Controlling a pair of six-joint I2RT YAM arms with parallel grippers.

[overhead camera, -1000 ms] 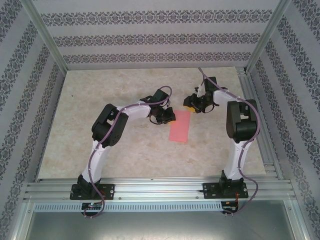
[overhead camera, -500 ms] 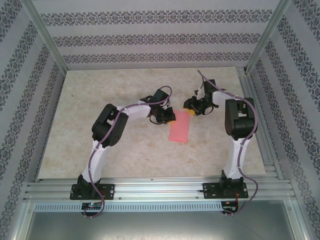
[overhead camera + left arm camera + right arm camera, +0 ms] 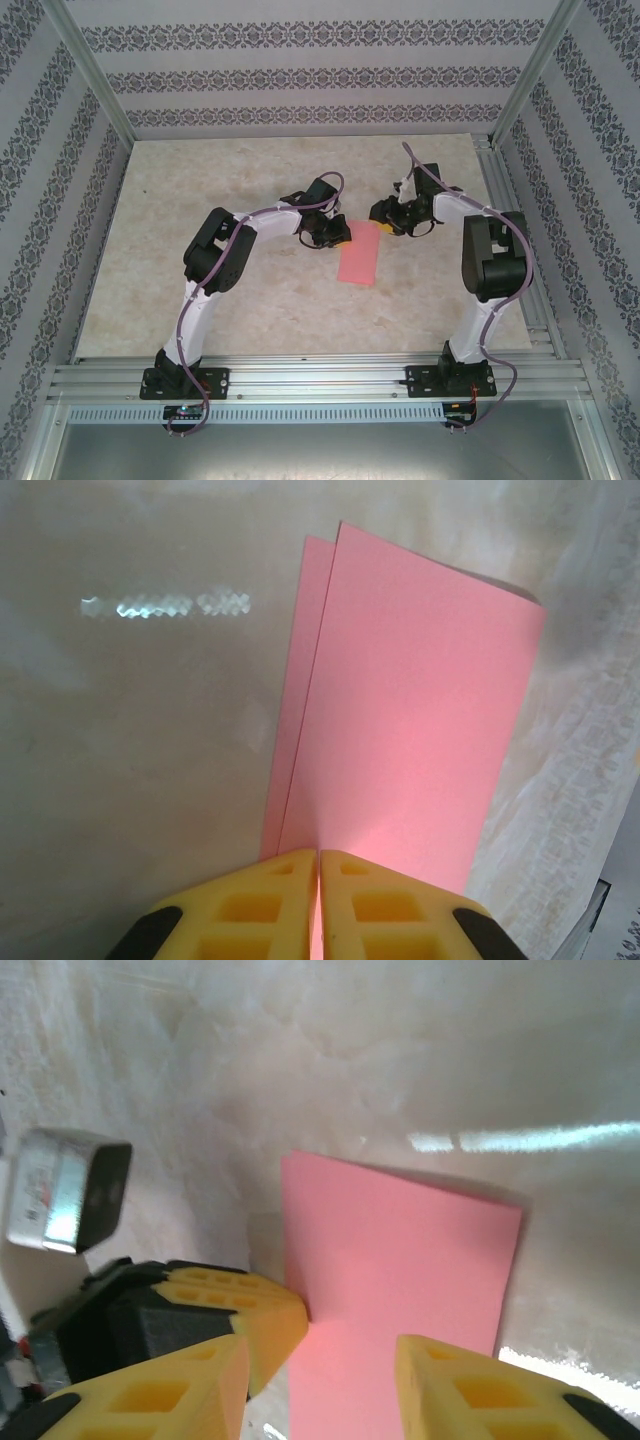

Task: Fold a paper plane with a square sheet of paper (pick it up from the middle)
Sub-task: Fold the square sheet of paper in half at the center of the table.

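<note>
From the top camera, the thin pink-red square sheet of paper point(image 3: 360, 258) lies on the pale marbled surface point(image 3: 200, 200) between the arms, folded in half to a narrow rectangle. The left end effector point(image 3: 340, 238) sits at its far-left corner, and the right end effector point(image 3: 384, 226) is just beside its far end.

In the left wrist view, two slightly offset layers show, and the left end effector point(image 3: 318, 900) is closed, apparently pinching the near edge.

In the right wrist view, the right end effector point(image 3: 330, 1400) stands open over the sheet and holds nothing.

I judge that only the centre fold is done; the nose and wing folds remain.
</note>
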